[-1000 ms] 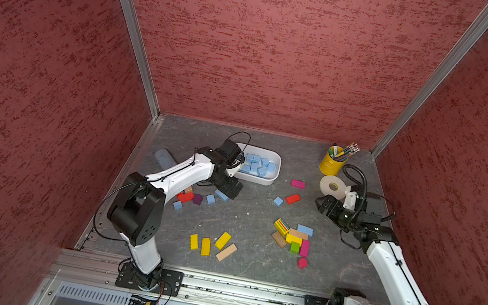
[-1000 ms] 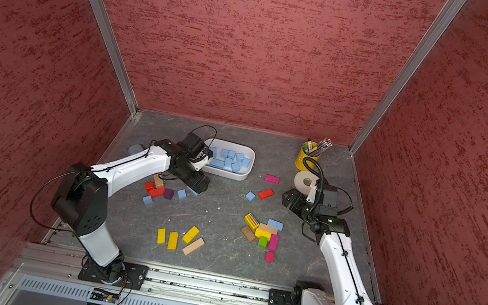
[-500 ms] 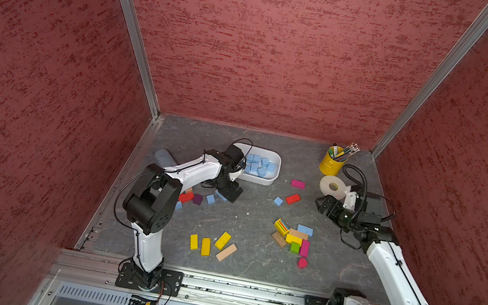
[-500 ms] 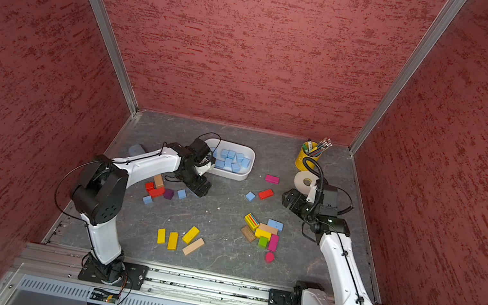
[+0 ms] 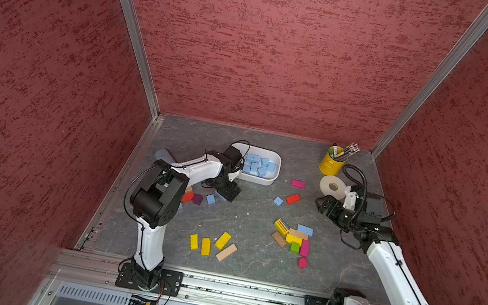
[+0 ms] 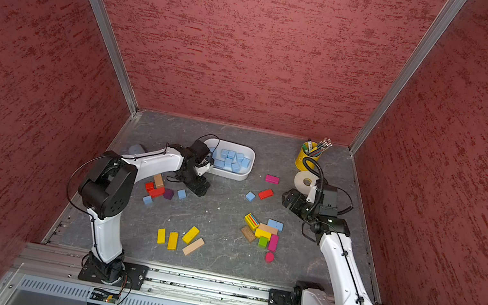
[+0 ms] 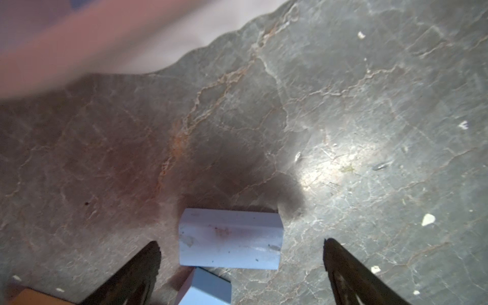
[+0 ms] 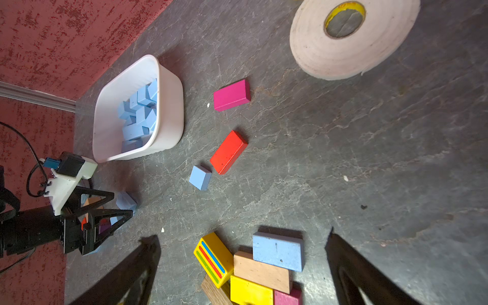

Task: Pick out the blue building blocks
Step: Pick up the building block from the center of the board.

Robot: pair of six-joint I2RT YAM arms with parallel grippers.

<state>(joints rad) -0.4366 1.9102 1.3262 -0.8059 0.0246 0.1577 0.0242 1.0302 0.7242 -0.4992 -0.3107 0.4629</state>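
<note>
Many blue blocks (image 5: 256, 164) fill the white tub (image 5: 271, 183) mid-frame; several lie loose on the desk (image 5: 249, 229). Left pincer (image 7: 241, 241) wide astride a blue brick (image 7: 229, 237); right pincer (image 8: 243, 233) wide, empty.

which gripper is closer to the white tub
Left: the left gripper is just in front of the white tub; the right gripper sits far off beside the tape roll.

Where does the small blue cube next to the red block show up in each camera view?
In both top views: the blue cube lies mid-table, just left of the red block.
Left wrist: not in it.
Right wrist: left of the picture's centre, beside the same block's end.
Shared landmark: the red block.
</note>
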